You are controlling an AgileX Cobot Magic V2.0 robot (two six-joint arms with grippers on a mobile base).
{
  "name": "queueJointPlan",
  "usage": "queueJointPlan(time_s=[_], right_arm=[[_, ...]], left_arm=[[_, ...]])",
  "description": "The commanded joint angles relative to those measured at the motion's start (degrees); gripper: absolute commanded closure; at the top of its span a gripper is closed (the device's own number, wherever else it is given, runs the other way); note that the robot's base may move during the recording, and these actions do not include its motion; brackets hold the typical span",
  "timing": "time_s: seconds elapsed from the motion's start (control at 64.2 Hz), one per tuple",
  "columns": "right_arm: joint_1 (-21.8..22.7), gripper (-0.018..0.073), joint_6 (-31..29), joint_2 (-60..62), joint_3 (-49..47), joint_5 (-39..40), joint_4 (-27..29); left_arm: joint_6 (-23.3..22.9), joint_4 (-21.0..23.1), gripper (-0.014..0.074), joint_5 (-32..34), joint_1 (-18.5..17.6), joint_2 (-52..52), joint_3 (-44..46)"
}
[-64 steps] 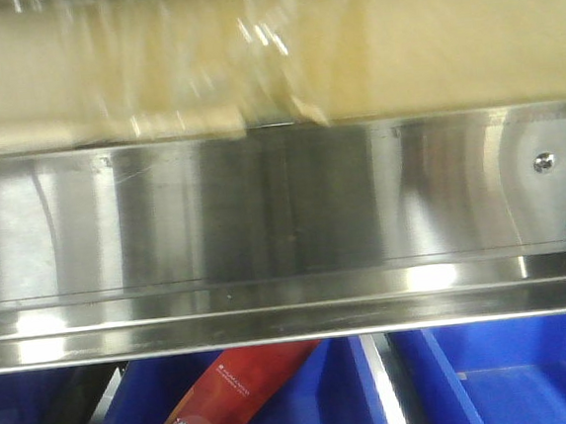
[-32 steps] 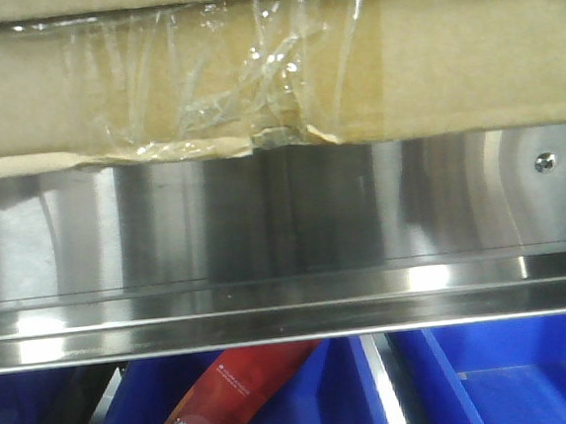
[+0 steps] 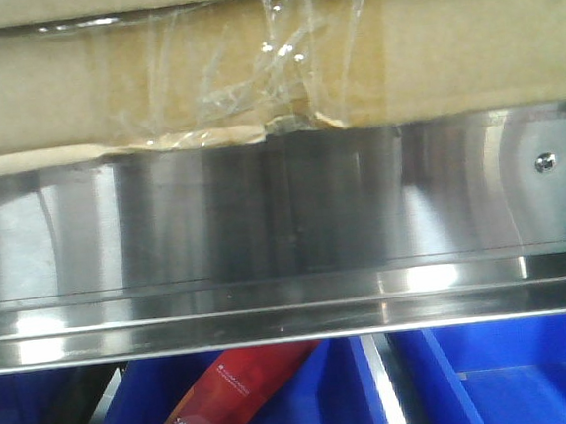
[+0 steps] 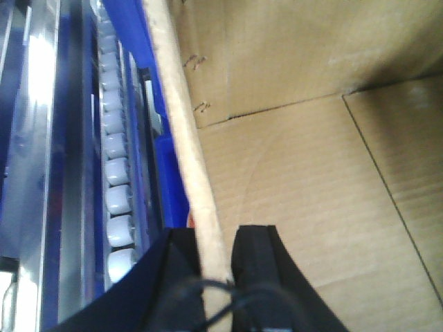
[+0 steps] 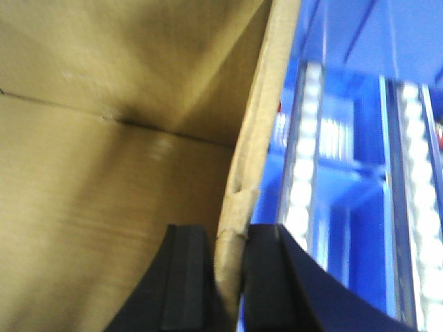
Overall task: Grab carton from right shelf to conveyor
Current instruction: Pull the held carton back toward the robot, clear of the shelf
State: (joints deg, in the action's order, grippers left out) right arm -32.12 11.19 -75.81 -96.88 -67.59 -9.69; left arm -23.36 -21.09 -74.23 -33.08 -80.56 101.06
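The black left gripper (image 4: 213,257) and right gripper (image 5: 227,264) each pinch a wall of the large brown cardboard carton (image 3: 447,49) just above the polished steel shelf rail (image 3: 284,222): grabbed, I'd say, conveyor trip remaining

Brown carton (image 3: 467,47), blue bins (image 3: 515,375)

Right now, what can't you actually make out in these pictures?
- Front view: the carton runs off the top and side edges.
- Front view: the shelf rail hides the red packet's top.
- Wrist views: the bottom edge crops the left end effector and right end effector.
- The conveyor appears in no view.
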Motion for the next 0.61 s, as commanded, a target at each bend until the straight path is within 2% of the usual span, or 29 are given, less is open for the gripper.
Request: queueJointPlan(time_s=[0.0, 0.592], right_arm=[[-0.4, 0.0627, -1.2, 0.5, -0.1, 6.3, 2.2], [-0.4, 0.0627, -1.2, 0.5, -0.1, 9.4, 2.2]], left_arm=[[0.5, 3.8, 0.0616, 4.3, -1.0, 0.7, 0.4], [0.5, 3.8, 0.0616, 4.3, -1.0, 0.7, 0.4]])
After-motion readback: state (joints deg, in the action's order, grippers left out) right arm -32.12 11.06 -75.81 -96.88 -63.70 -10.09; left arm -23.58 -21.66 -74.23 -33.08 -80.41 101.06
